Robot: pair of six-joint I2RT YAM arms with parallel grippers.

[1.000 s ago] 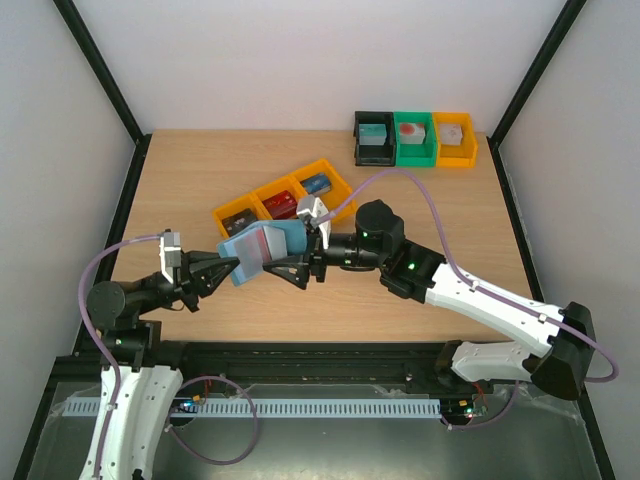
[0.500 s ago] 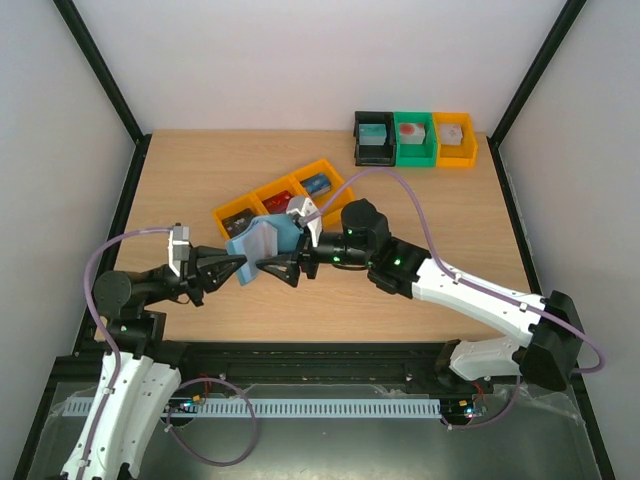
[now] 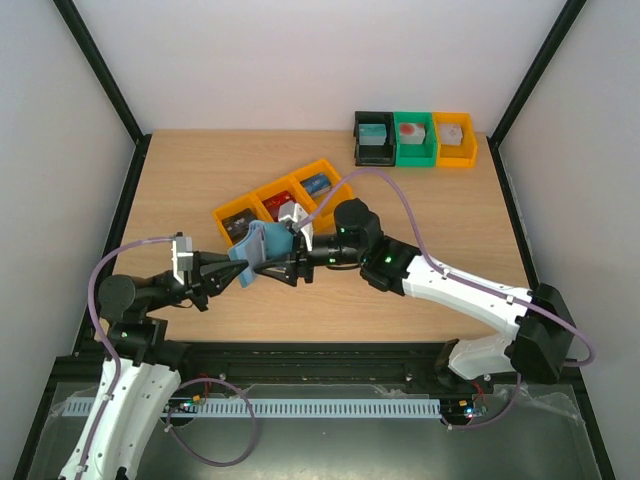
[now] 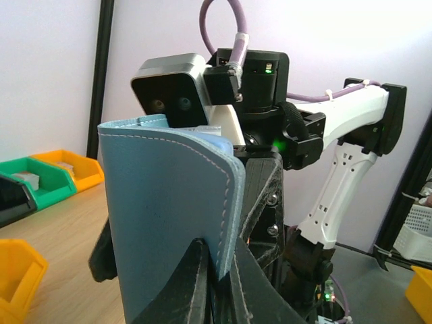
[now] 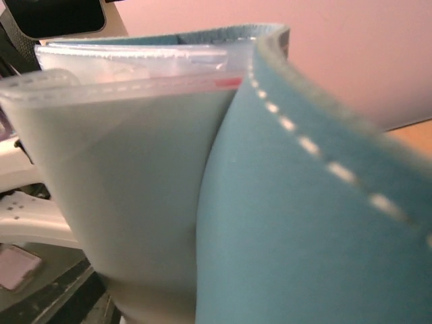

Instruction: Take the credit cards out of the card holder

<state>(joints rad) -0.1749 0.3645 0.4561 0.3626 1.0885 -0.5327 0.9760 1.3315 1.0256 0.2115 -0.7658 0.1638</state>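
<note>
Finding: the left gripper [image 3: 228, 272] is clamped on the side edge of the pale blue card holder [image 3: 262, 250] and holds it upright above the table [image 3: 430, 230], towards the near edge, left of centre. The right gripper [image 3: 287, 266] is pressed against the holder's open side. Its jaws are parted.

A red card [image 3: 281, 205] and a blue card [image 3: 318, 183] lie in separate compartments of the yellow tray [image 3: 222, 212], just beyond the holder. Whether any card sits in the clear sleeves [image 5: 135, 74] cannot be told.

Assessment: cards are likely light, stiff and slick. The holder is soft and flexes. A card should be pinched flat across its exposed top edge and drawn straight out.
</note>
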